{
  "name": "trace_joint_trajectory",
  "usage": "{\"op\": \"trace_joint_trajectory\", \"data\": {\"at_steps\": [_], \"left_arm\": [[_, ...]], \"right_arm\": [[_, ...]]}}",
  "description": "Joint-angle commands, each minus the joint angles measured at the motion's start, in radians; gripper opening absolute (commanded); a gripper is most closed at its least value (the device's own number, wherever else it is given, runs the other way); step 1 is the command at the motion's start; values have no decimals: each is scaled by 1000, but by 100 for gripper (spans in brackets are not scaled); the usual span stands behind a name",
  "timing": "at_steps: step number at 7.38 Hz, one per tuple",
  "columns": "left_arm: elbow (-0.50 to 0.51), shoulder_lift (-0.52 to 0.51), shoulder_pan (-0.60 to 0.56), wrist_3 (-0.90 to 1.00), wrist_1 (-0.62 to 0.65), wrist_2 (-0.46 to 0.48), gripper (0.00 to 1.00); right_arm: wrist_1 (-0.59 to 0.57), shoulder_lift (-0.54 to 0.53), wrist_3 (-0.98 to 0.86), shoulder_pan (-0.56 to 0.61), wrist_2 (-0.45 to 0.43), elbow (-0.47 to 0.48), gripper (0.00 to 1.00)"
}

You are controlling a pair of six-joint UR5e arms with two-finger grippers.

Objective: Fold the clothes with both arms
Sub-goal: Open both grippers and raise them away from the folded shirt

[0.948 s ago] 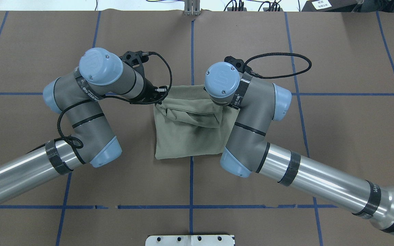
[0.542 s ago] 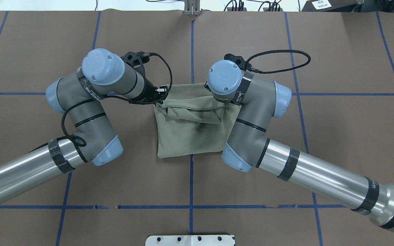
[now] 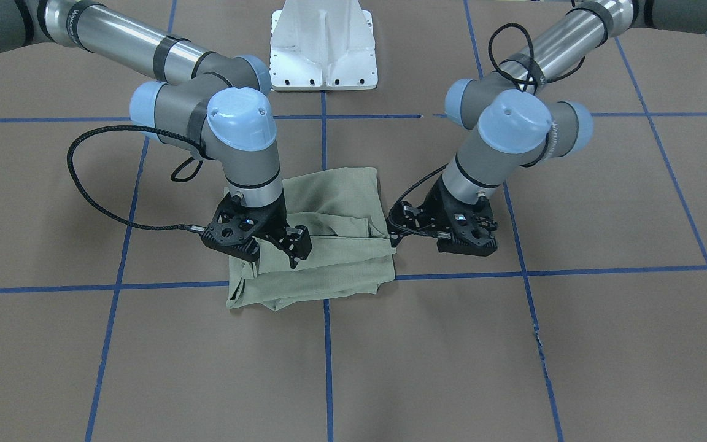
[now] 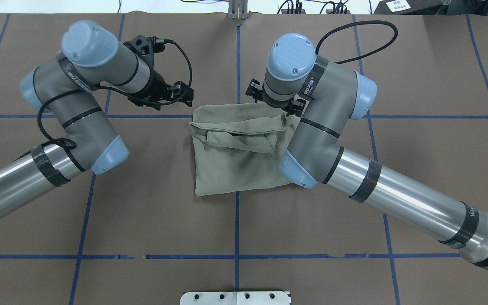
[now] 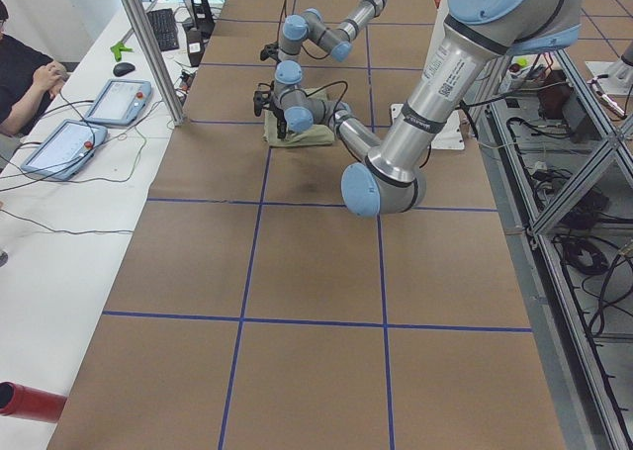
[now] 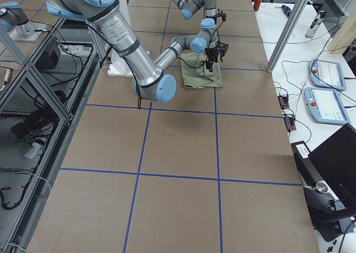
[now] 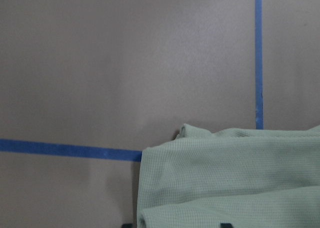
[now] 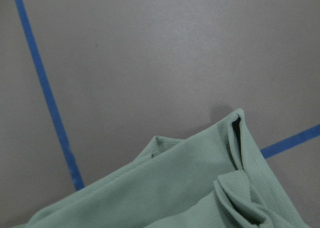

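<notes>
The pale sage-green shirt lies folded into a rough square on the brown table, with a loose flap across its far half. It also shows in the front view. My left gripper is open and empty, just off the shirt's far left corner; in the front view it hangs beside the shirt's edge. My right gripper hangs open just above the shirt's far right corner and holds nothing. In the overhead view it is mostly hidden under its wrist.
The white base pedestal stands at the robot's side of the table. Blue tape lines cross the brown cover. Teach pendants and a seated person lie beyond the table's far edge.
Both grippers have let go of the ends of the shirt's loose flap and risen. The left arm has swung left and away from the shirt. The flap now rests flat.
</notes>
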Motion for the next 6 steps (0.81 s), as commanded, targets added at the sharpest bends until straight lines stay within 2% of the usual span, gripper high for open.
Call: {"op": "trace_joint_trajectory", "data": {"at_steps": [1, 2, 4, 5, 6], "left_arm": [[1, 21, -32, 85, 0, -35, 100], [3, 24, -32, 85, 0, -35, 100], [1, 26, -32, 82, -2, -35, 100], [0, 26, -32, 77, -2, -35, 100], [-2, 26, -32, 76, -2, -36, 100]], "right_arm": [[-6, -23, -89, -122, -70, 43, 100], [-29, -30, -155, -166, -133, 35, 100], [-49, -43, -293, -174, -158, 19, 100], [-46, -31, -306, -163, -202, -15, 100], [-43, -9, -304, -139, -205, -55, 100]]}}
